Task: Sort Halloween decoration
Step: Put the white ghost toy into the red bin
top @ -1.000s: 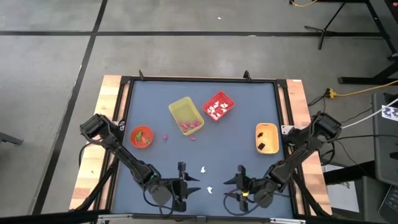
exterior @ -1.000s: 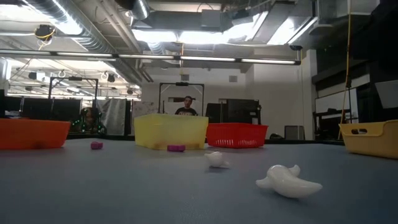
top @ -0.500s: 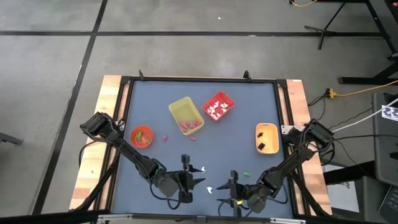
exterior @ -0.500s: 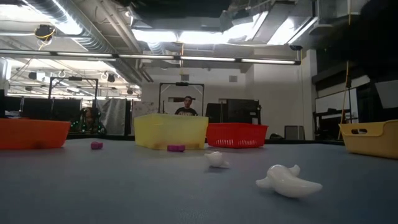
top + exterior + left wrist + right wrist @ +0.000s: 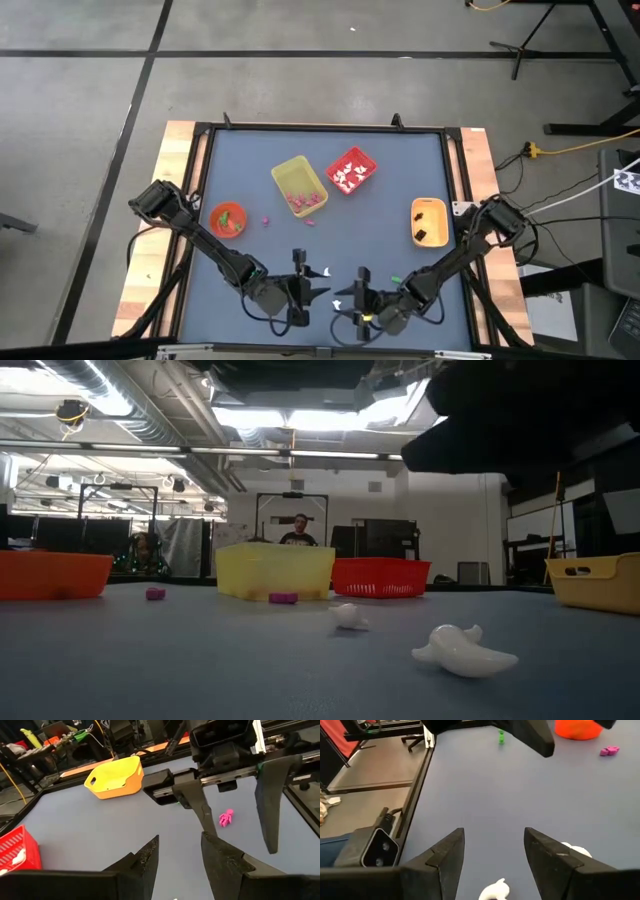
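Overhead, a blue-topped bench (image 5: 330, 180) is seen carrying four containers: an orange bowl (image 5: 227, 220) near the left edge, a yellow bin (image 5: 298, 185) and a red basket (image 5: 351, 171) side by side toward the far middle, and a yellow-orange tray (image 5: 429, 222) near the right edge. Pink trinkets (image 5: 305, 201) lie in the yellow bin, white trinkets (image 5: 349, 175) in the red basket, black pieces (image 5: 429, 236) in the tray, and something green in the bowl. Two loose pink trinkets (image 5: 267, 220) are left on the bench between bowl and bin. At the near edge two white ghost-like trinkets (image 5: 463, 649) lie between the arms, with a small green trinket (image 5: 397, 279) just beside the right arm.

Both arms are stretched low along the near edge, facing each other. The left gripper (image 5: 303, 289) is held with its fingers apart, nothing between them; the right gripper (image 5: 357, 303) is likewise spread and empty, with the white trinkets lying on the bench just past its fingertips (image 5: 451, 851).

From bench height, most of the upper right is blocked by a dark arm with the right gripper, and the left gripper is out of view there. A person (image 5: 300, 531) is partly hidden behind the yellow bin. The bowl's contents are too small to identify.
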`<state>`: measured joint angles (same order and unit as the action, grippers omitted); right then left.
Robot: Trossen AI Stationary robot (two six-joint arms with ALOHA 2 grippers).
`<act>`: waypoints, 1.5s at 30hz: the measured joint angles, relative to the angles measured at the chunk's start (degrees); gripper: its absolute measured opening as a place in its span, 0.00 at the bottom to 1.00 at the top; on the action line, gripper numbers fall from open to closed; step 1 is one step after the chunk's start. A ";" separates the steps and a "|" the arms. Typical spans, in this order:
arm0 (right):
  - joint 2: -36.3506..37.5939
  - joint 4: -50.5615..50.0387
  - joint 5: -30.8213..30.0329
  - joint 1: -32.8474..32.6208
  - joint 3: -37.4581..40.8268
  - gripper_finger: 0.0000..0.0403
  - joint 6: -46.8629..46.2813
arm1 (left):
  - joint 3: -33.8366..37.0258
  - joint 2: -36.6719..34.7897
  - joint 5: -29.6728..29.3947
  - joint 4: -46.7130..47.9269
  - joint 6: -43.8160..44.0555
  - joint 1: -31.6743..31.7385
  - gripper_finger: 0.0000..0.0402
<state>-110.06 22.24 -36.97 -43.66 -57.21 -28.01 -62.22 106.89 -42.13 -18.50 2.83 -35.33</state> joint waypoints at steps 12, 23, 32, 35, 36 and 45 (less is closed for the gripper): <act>-5.49 0.26 -1.25 -0.18 -0.02 0.51 -1.78 | 0.00 0.00 0.09 0.01 0.09 -0.04 0.33; -7.32 0.85 -2.47 -0.18 -0.02 0.51 -5.86 | 0.00 0.00 0.07 0.00 0.15 -0.04 0.33; -7.32 1.77 -2.47 -0.18 0.00 0.51 -6.43 | 0.00 0.00 0.07 0.00 0.17 -0.04 0.33; -7.56 2.01 -2.49 -0.18 -0.02 0.51 -6.45 | 0.00 0.00 0.07 0.00 0.17 -0.04 0.33; -7.87 1.97 -2.49 -0.18 -0.19 0.51 -6.44 | 0.00 0.00 0.07 0.00 0.17 -0.04 0.33; -13.65 1.53 -2.70 -0.18 -4.17 0.51 -6.01 | 0.00 0.00 0.04 0.02 0.17 -0.04 0.33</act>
<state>-123.71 23.77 -39.67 -43.83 -61.39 -34.02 -62.22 106.89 -42.09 -18.48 3.01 -35.38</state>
